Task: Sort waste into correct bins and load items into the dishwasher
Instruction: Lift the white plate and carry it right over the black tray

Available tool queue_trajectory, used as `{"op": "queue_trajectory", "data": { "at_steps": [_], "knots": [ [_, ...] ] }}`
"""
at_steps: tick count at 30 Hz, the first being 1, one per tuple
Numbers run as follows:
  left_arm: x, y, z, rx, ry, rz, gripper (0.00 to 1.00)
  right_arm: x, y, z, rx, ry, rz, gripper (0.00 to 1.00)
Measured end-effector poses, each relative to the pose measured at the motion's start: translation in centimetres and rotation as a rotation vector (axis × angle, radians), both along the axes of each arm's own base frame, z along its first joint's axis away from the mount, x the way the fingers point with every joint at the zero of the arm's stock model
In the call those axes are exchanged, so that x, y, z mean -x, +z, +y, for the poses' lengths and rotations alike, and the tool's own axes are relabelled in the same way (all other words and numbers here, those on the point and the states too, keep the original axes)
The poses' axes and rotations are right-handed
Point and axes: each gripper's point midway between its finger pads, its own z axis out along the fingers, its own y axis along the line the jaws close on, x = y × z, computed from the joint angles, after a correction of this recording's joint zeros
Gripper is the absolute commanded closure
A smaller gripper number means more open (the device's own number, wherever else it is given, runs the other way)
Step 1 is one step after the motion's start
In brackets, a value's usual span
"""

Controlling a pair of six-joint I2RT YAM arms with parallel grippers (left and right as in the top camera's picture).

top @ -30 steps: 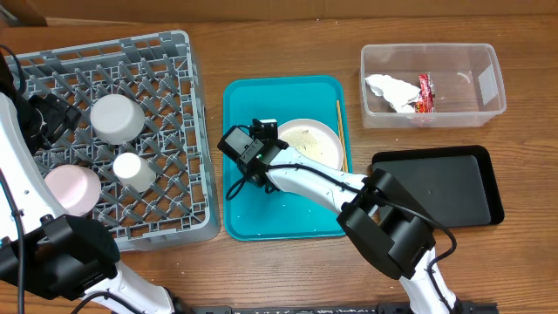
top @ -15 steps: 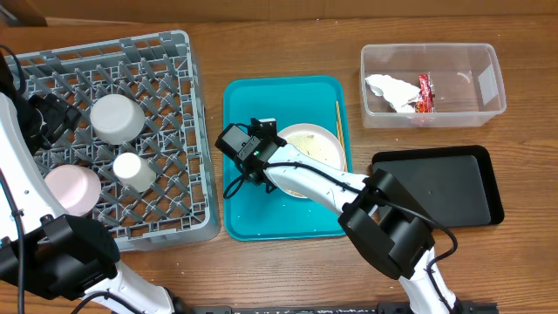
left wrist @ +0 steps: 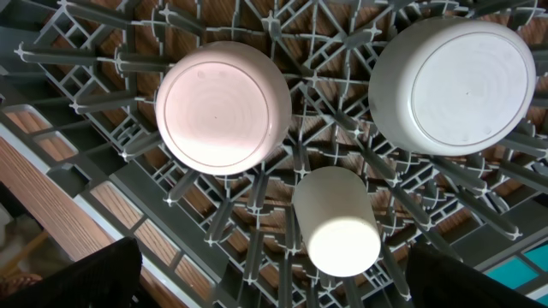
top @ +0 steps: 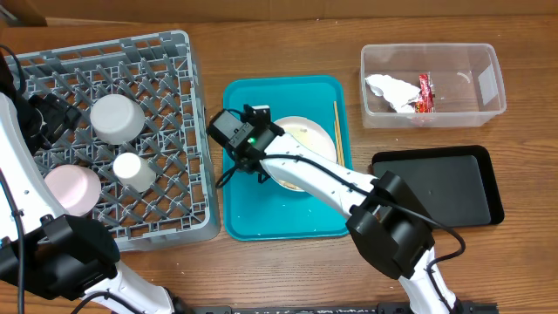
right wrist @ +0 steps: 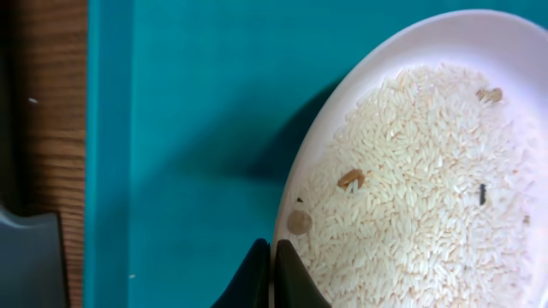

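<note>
Pinching the plate point(right wrist: 310, 162) by its left rim, the right gripper point(right wrist: 274, 274) has its fingers drawn narrow on that thin edge. The plate is being lifted off the teal tray point(top: 253, 209), loaded with rice point(right wrist: 428, 197).

The hold is the weak point. It is a small bite on a smooth lip, with all the weight out to one side. If the plate sags or slips on the way to a bin, rice scatters over the tray or table. A fast swing would do the same. The chopsticks point(top: 336, 131) lie just beside the far rim and could be dragged along.

Over the rack point(top: 174, 231) the left gripper point(top: 52, 118) hangs with its fingers wide, holding nothing (two bowls and a cup sit under it).

Against a second ago, the right gripper has closed up and moved left. The plate has moved left with it, away from the chopsticks.
</note>
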Motion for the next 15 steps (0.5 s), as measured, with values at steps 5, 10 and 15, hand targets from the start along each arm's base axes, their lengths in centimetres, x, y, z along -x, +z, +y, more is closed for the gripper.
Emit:
{"op": "queue_trajectory", "data": {
  "at_steps": [5, 10, 15],
  "knots": [
    [0.0, 0.0, 0.0, 0.0, 0.0, 0.0, 0.0, 0.1, 1.0, -0.6, 0.034, -0.008, 0.002, 0.96],
    [0.0, 0.0, 0.0, 0.0, 0.0, 0.0, 0.0, 0.0, 1.8, -1.1, 0.061, -0.014, -0.009, 0.96],
    [0.0, 0.0, 0.0, 0.0, 0.0, 0.0, 0.0, -0.2, 2.2, -1.4, 0.084, -0.018, -0.029, 0.96]
  ]
}}
